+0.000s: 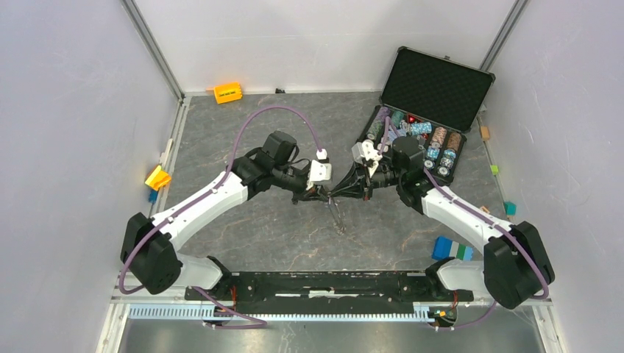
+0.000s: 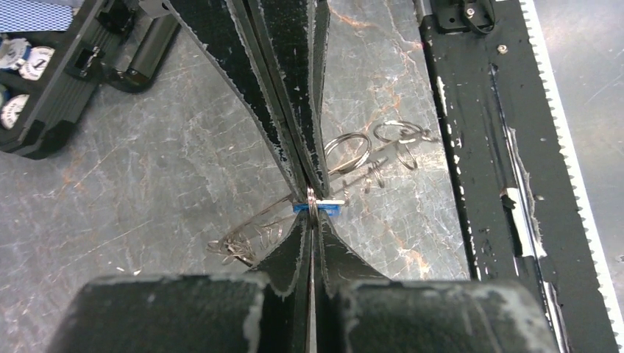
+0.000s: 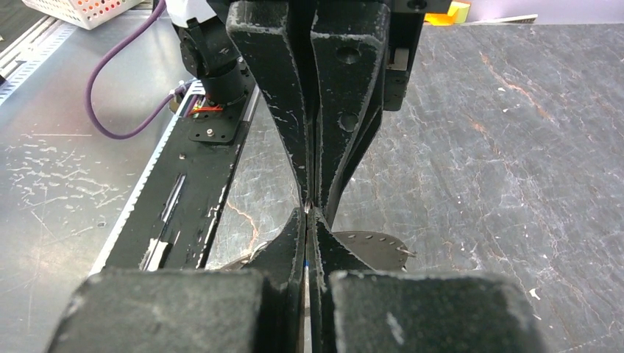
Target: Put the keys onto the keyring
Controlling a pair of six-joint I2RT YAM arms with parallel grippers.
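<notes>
Pinching tip to tip near the open black chip case [image 1: 440, 87]: left end effector [image 2: 312, 215] clenched on the thin wire keyring [image 2: 312, 197] beside a blue-headed key [image 2: 331, 209], right end effector [image 2: 310, 184] clenched too, contents unclear.

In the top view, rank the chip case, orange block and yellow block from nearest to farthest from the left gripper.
From the left gripper:
1. Chip case, open, behind it to the right.
2. Orange block, at the far wall, to the left.
3. Yellow block, by the left wall.
</notes>
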